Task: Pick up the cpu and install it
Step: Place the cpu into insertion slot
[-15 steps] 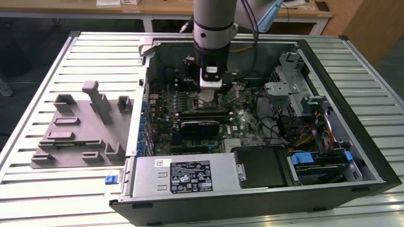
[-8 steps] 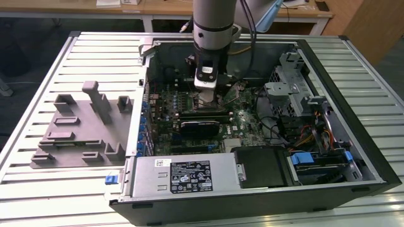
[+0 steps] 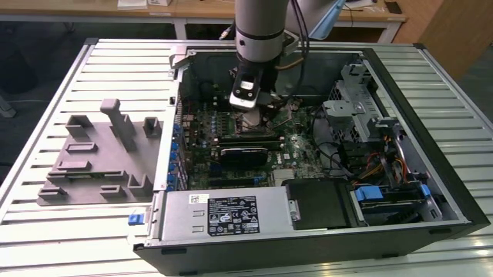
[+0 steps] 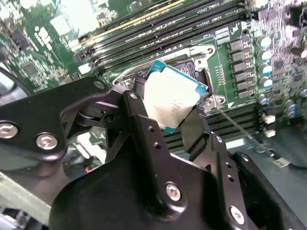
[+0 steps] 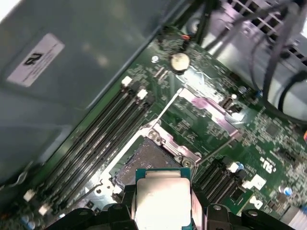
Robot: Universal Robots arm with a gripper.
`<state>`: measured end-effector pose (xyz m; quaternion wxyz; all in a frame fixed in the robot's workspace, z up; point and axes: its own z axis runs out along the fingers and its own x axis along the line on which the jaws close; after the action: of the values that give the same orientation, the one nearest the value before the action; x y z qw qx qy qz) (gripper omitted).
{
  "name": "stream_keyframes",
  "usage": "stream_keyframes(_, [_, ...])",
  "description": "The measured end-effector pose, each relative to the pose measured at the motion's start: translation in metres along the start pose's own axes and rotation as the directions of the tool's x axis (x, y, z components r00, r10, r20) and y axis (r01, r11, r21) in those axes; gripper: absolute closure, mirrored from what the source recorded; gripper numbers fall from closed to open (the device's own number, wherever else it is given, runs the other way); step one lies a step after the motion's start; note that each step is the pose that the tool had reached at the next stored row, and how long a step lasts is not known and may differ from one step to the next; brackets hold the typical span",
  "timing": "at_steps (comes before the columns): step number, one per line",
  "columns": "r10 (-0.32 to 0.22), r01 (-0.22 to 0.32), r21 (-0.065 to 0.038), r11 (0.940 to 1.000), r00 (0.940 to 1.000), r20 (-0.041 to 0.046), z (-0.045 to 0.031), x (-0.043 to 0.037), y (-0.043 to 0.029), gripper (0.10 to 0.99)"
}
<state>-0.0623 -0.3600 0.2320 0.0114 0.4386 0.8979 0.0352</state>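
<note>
Arm: the grey arm (image 3: 260, 29) reaches down into the open computer case (image 3: 308, 254), which lies on its side on a slatted metal table (image 3: 46, 115).
Gripper: the gripper (image 3: 250, 112) hangs over the green motherboard (image 3: 289, 153), towards the far side of the case in the exterior view.
Fingers: in the second wrist view the two black fingers (image 4: 144, 129) are closed on opposite edges of the cpu (image 4: 173, 98), with the chip clamped between them.
Cpu: a silver-grey square with a thin teal rim, held in the gripper and tilted relative to the board in the second wrist view. In the first wrist view the cpu (image 5: 163, 199) sits between the finger ends with its metal top facing the camera.
Socket: the socket (image 5: 148, 160) is uncovered, its metal frame (image 5: 175, 143) standing beside it. The cpu hangs just over one edge of the socket and is not seated.
Contact: whether a corner of the cpu touches the socket cannot be told; it looks slightly clear of it.
Nearby on the board: long black memory slots (image 5: 100, 139) run beside the socket, and a round coin battery (image 5: 180, 61) lies well beyond it.
Outside the case: a grey moulded tray (image 3: 96, 158) rests on the table, to the exterior view's left of the case.
</note>
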Motion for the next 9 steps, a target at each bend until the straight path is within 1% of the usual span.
stream_keyframes(3, [0.054,-0.054,-0.001,0.9986,0.9985,0.0039,0.0010,0.0000,-0.0001,0.545])
stream_keyframes(5, [0.090,-0.090,-0.001,0.9960,0.9960,0.0065,0.0016,0.0000,-0.0001,0.545])
stream_keyframes(7, [0.126,-0.126,-0.002,0.9920,0.9919,0.0092,0.0020,0.0000,-0.0002,0.545])
stream_keyframes(9, [0.162,-0.162,-0.003,0.9867,0.9867,0.0118,0.0025,0.0000,-0.0002,0.545])
